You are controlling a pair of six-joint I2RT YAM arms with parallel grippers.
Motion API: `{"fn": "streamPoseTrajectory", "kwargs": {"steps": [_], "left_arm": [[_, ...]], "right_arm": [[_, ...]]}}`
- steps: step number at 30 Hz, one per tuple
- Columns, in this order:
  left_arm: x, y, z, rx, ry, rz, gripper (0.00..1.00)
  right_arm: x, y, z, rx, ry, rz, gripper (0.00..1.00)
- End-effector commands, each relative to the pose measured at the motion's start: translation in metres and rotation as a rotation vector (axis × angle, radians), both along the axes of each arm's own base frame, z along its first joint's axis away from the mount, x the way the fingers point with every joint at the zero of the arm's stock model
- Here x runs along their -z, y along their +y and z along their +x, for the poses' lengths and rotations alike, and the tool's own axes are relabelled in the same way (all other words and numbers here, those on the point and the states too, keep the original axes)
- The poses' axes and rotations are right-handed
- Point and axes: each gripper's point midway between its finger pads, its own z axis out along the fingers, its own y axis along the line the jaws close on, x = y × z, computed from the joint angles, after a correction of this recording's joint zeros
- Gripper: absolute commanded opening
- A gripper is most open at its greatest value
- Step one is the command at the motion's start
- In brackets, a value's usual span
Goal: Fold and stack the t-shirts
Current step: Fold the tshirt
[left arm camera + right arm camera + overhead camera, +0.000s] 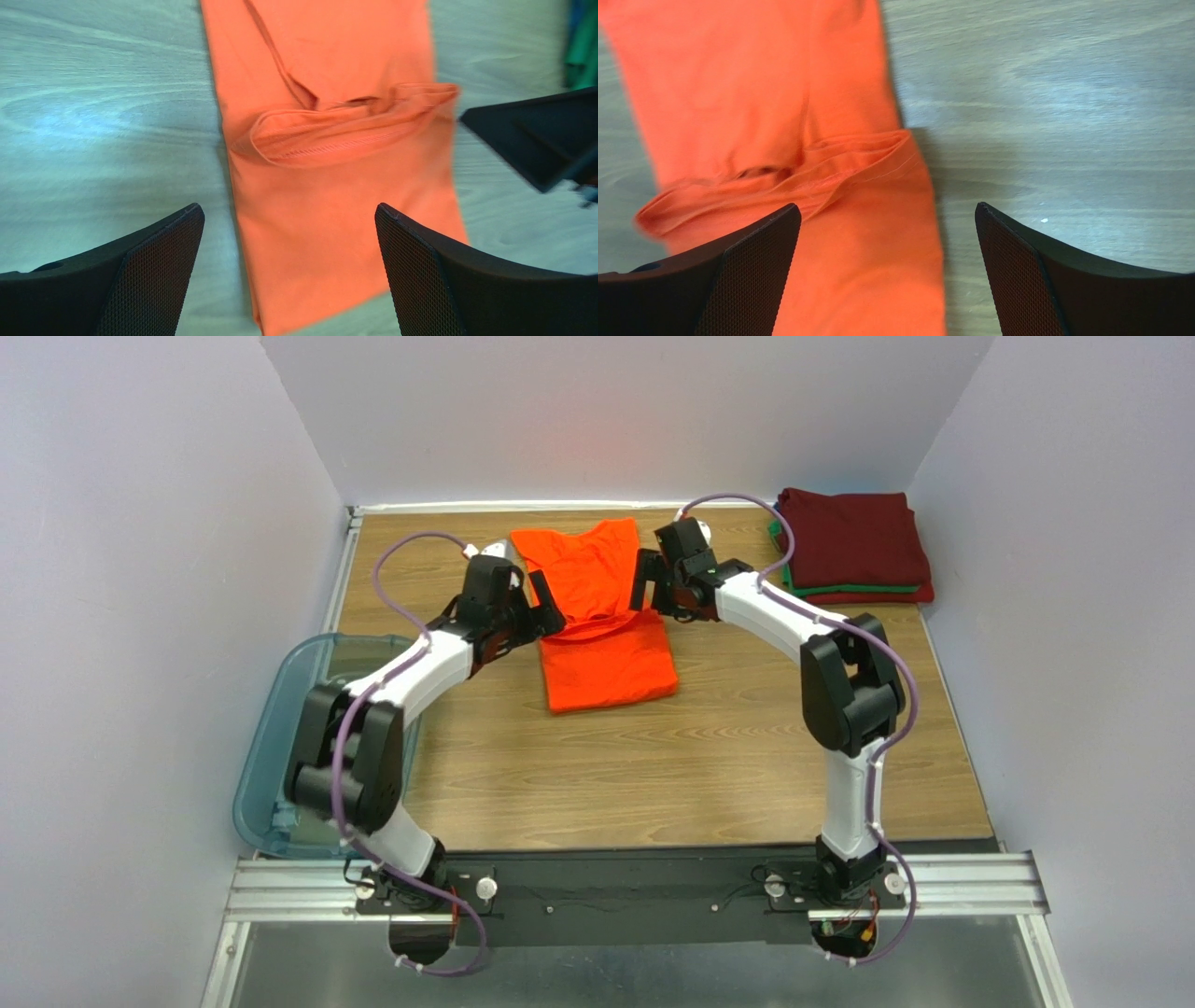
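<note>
— Lying between the two pincers, is that the orange t-shirt?

— Yes. It is flat on the wood, folded into a long narrow strip, with a hemmed edge bunched across its middle. The left pincer stands at one long side of it and the right pincer at the other, beside the far half.

— Does either one grip it?

— No. In the left wrist view that pincer's fingers stand wide apart with nothing clamped; the cloth lies below and ahead of the gap. The right pincer is just as wide. In its own view the shirt runs under the finger on the left and part of the gap, with bare table under the other finger.

— And the other shirts?

— A stack of folded t-shirts sits well apart on the right pincer's outer side, in the far right corner. The top one is maroon, with green and red edges showing beneath.

— Anything else?

— A translucent blue-grey bin sits behind the left pincer, beside that arm's elbow, at the table's left edge.
</note>
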Motion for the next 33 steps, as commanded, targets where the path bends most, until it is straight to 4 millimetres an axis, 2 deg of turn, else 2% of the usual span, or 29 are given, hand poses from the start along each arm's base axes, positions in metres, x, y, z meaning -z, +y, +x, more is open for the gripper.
{"fn": "streamPoseTrajectory", "kwargs": {"steps": [1, 3, 4, 5, 6, 7, 10, 12, 15, 18, 19, 21, 22, 26, 31, 33], "left_arm": [[-0.051, 0.015, -0.024, -0.048, -0.14, -0.045, 0.98], [-0.064, 0.027, -0.036, -0.092, -0.189, -0.042, 0.98], [-0.076, 0.034, -0.05, -0.112, -0.233, -0.056, 0.98], [-0.08, 0.04, -0.057, -0.168, -0.24, -0.089, 0.98], [-0.071, 0.044, -0.069, -0.194, -0.226, -0.113, 0.98], [-0.09, 0.046, -0.079, -0.208, -0.281, -0.161, 0.98], [-0.105, 0.047, -0.102, -0.193, -0.354, -0.234, 0.98], [-0.102, 0.053, -0.111, -0.217, -0.346, -0.237, 0.98], [-0.099, 0.059, -0.124, -0.24, -0.336, -0.254, 0.98], [-0.104, 0.053, -0.135, -0.186, -0.316, -0.251, 0.98], [-0.111, 0.055, -0.135, -0.173, -0.34, -0.225, 0.98], [-0.111, 0.061, -0.137, -0.179, -0.336, -0.184, 0.98], [-0.12, 0.063, -0.137, -0.165, -0.366, -0.155, 0.98], [-0.132, 0.084, -0.135, -0.161, -0.466, 0.01, 0.98], [-0.14, 0.079, -0.143, -0.132, -0.525, -0.038, 0.98], [-0.147, 0.087, -0.147, -0.166, -0.57, -0.037, 0.98]], "right_arm": [[-0.032, 0.016, -0.025, -0.117, 0.0, 0.109, 1.0], [-0.031, 0.025, -0.041, -0.193, 0.025, 0.152, 1.0], [-0.024, 0.029, -0.052, -0.228, 0.044, 0.173, 1.0], [-0.028, 0.039, -0.065, -0.295, 0.049, 0.212, 1.0], [-0.029, 0.045, -0.068, -0.326, 0.037, 0.231, 1.0], [-0.02, 0.048, -0.081, -0.357, 0.067, 0.241, 1.0], [-0.017, 0.065, -0.094, -0.446, 0.057, 0.257, 1.0], [-0.012, 0.077, -0.099, -0.514, 0.044, 0.252, 1.0], [-0.009, 0.091, -0.102, -0.621, 0.012, 0.243, 1.0], [0.002, 0.098, -0.096, -0.675, 0.009, 0.227, 1.0], [0.01, 0.099, -0.095, -0.688, 0.017, 0.219, 1.0], [0.016, 0.1, -0.092, -0.687, 0.02, 0.209, 1.0], [0.017, 0.101, -0.089, -0.69, 0.013, 0.203, 1.0], [0.037, 0.104, -0.081, -0.684, 0.028, 0.183, 1.0], [0.042, 0.11, -0.068, -0.673, 0.016, 0.179, 1.0], [0.041, 0.113, -0.061, -0.668, 0.004, 0.176, 1.0]]}}
